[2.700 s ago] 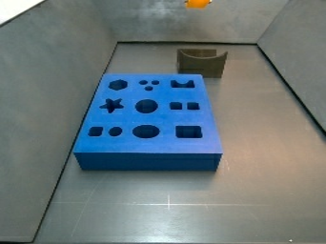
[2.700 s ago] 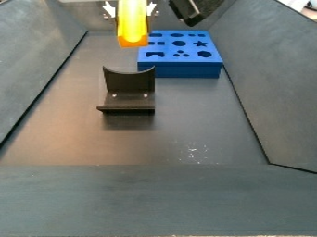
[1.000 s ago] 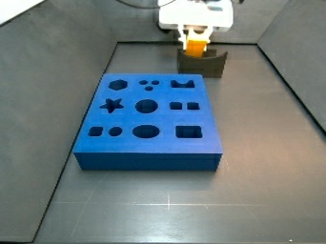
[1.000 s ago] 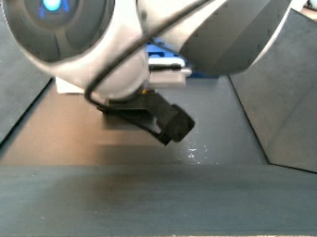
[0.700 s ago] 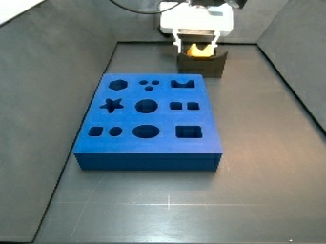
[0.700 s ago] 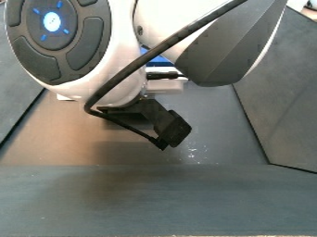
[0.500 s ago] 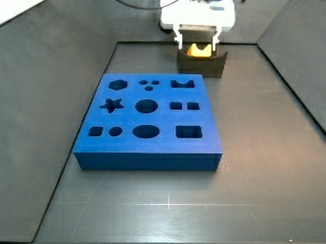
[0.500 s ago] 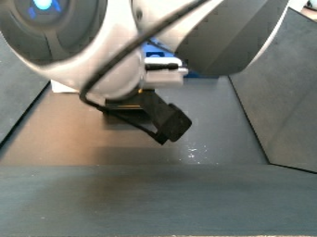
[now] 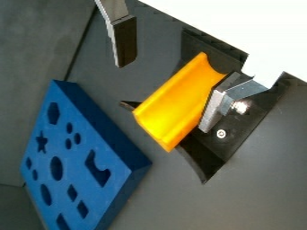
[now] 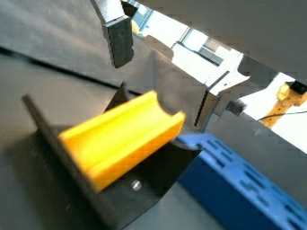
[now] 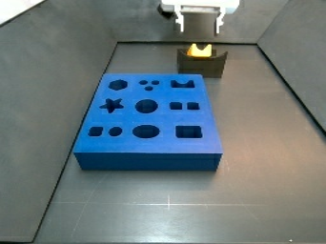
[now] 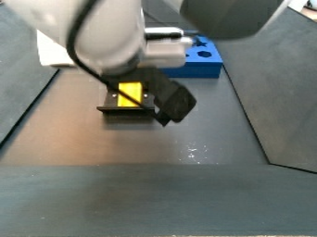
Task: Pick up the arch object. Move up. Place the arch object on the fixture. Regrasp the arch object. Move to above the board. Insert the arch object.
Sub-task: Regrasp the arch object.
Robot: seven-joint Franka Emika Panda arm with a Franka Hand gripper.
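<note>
We see the gripper hanging directly above the fixture, its fingers spread apart and holding nothing. Below it, the arch object lies in the fixture's channel (notch facing up), clear of both pads. The board sits beside the fixture, away from the gripper.

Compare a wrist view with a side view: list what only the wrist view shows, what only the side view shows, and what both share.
Only a wrist view shows the two fingers close up, standing apart on either side of the arch object, touching nothing. Only a side view shows the whole board with all its cut-outs, and the gripper raised clear above the fixture. Both show the yellow-orange arch object resting in the fixture, with the blue board beside it.
</note>
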